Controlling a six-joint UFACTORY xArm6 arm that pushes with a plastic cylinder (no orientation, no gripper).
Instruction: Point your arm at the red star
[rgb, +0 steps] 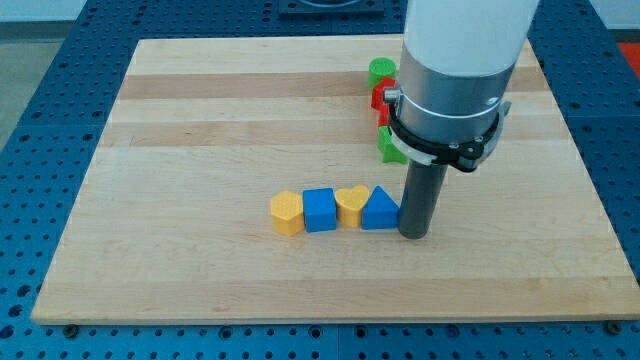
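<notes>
Barely any red star visible, orientation unclear behind arm.

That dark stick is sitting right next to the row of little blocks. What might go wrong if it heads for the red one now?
Two risks, judged from this one view.

1. My tip sits at the right end of the row, against or nearly against the blue triangle. A sideways start could shove it into the yellow heart.

2. The red block is mostly hidden behind the arm, wedged between a green block and another red one. Approaching from below could knock the block below into it.
</notes>
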